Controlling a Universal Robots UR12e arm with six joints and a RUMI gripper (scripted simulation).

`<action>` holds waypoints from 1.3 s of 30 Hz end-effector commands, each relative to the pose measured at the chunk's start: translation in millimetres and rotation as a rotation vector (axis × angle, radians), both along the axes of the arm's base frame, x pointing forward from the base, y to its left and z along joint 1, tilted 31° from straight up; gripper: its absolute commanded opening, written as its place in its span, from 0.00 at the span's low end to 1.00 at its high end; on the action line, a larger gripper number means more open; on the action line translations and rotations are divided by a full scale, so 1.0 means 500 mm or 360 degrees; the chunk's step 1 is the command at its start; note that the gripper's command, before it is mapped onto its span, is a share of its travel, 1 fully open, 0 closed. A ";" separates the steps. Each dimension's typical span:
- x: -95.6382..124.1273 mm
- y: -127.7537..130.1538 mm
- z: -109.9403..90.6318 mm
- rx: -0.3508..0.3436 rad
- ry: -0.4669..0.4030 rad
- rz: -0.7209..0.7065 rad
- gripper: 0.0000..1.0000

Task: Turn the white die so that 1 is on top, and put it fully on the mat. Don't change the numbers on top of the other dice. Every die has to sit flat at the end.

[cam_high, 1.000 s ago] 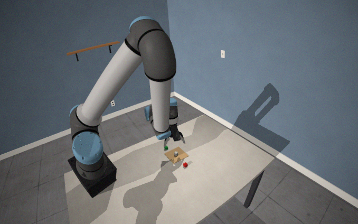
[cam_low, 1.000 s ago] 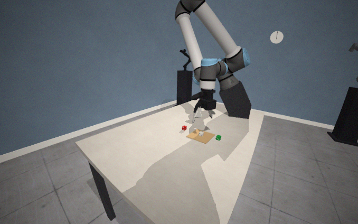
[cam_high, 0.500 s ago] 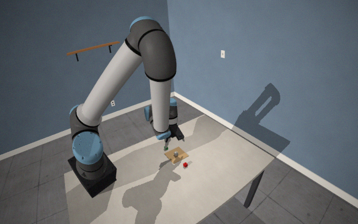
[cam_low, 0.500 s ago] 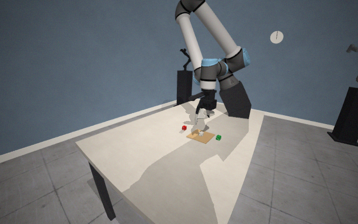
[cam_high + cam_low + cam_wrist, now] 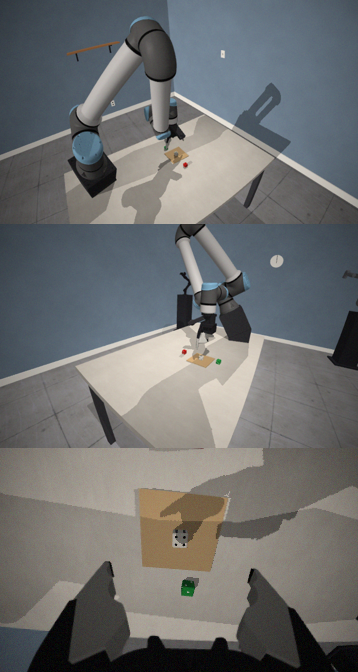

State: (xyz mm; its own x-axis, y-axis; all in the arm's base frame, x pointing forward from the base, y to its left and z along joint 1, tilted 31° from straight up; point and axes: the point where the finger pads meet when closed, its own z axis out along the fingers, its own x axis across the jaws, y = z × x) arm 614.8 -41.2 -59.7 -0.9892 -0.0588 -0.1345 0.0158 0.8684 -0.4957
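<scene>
The white die (image 5: 176, 153) (image 5: 201, 357) (image 5: 180, 539) sits on the tan mat (image 5: 182, 154) (image 5: 206, 364) (image 5: 153, 550), away from its edges. In the wrist view it shows dark pips in two columns; its top number cannot be read surely. The green die (image 5: 218, 361) (image 5: 188, 588) lies on the table just off the mat. The red die (image 5: 185, 165) (image 5: 184, 352) lies on the table off another side. My gripper (image 5: 174, 143) (image 5: 202, 345) (image 5: 181, 566) is open and empty, tilted, above the table and short of the white die.
The arm's base (image 5: 92, 185) (image 5: 235, 324) stands on the table (image 5: 216, 169) (image 5: 126, 372). The arm's shadow falls across the mat and part of the table. A wall (image 5: 290, 39) (image 5: 105, 277) stands beyond the table.
</scene>
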 end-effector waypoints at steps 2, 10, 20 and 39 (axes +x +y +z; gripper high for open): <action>0.001 0.001 0.001 -0.0003 0.0009 0.0021 1.00; 0.001 0.001 0.001 -0.0003 0.0010 0.0021 0.24; 0.001 0.001 0.001 -0.0003 0.0010 0.0021 0.24; 0.001 0.001 0.001 -0.0003 0.0010 0.0021 0.24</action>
